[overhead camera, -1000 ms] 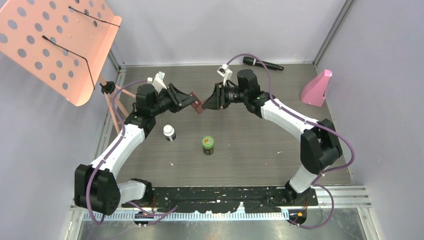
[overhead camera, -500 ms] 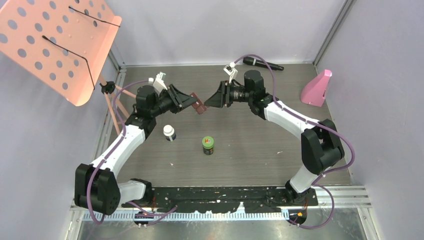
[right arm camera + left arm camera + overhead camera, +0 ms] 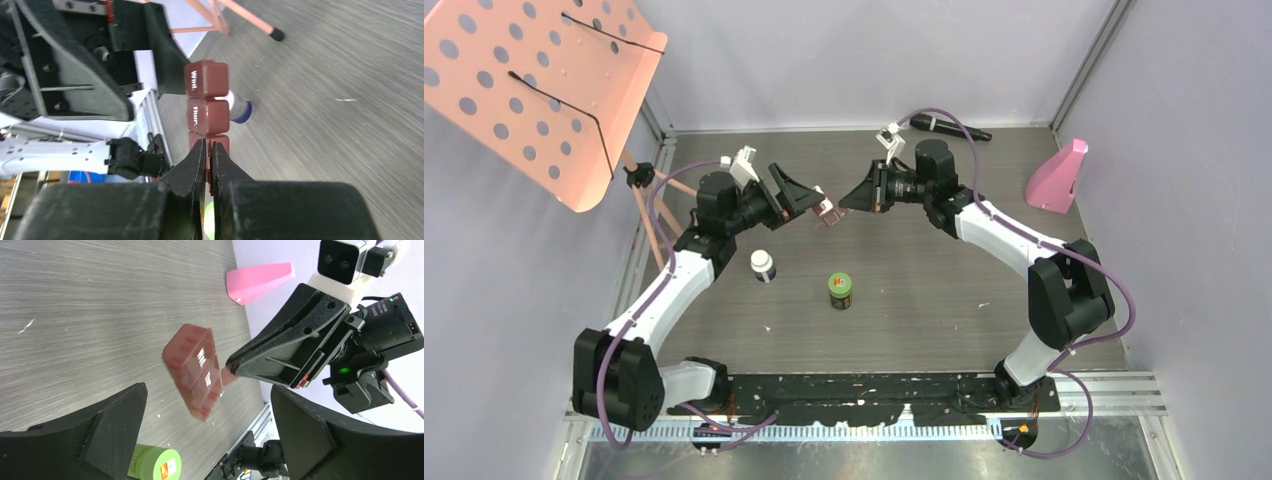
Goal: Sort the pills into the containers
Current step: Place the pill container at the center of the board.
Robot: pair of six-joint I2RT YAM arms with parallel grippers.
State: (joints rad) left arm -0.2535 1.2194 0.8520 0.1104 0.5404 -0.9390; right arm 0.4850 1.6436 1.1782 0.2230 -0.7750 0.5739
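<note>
Brown case [image 3: 194, 371], edge-pinched by right gripper [image 3: 208, 146], hangs clear of left gripper [image 3: 818, 204].

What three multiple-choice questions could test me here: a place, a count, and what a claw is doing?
1. The brown case, relative to the table, is: A) lying on it B) held in the air above it C) underneath it.
2. Bottles standing on the table: A) one B) two C) four.
3. The left gripper is: A) open B) shut on the case C) shut on a bottle.
Answers: 1B, the right gripper pinches its edge aloft; 2B, a white bottle and a green-lidded bottle; 3A, its fingers stand wide apart.
</note>
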